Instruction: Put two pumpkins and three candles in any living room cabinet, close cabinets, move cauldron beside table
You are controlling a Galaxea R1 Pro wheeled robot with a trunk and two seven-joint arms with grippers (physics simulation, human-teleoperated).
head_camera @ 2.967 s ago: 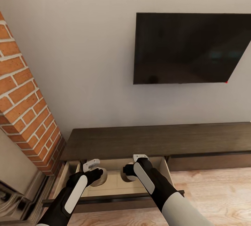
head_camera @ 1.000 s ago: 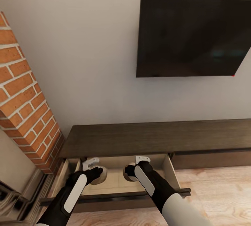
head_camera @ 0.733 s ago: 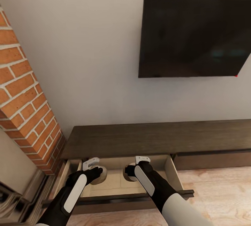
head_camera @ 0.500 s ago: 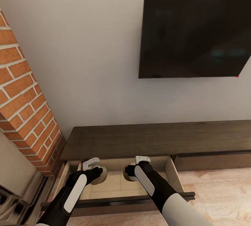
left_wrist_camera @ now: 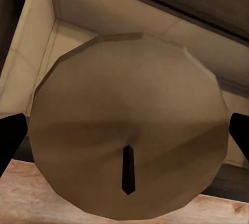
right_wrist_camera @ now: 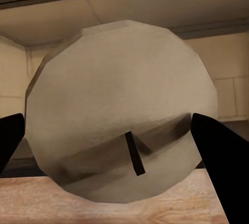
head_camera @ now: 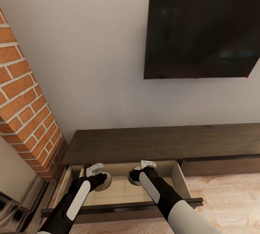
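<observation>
Over the open drawer (head_camera: 124, 190) of the cabinet (head_camera: 162, 143), the left gripper (head_camera: 102, 180) and right gripper (head_camera: 134, 177) each clamp a round tan candle (left_wrist_camera: 127, 151). Both sit between the drawer's side walls, behind its front edge.

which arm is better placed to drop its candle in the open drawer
Right, probably: the right gripper holds its candle over the middle of the drawer; the left gripper holds its candle near a corner.

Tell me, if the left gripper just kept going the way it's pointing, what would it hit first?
Probably the pale floor of the open drawer. The left gripper holds a beige candle above it, so the candle would likely touch down first.
</observation>
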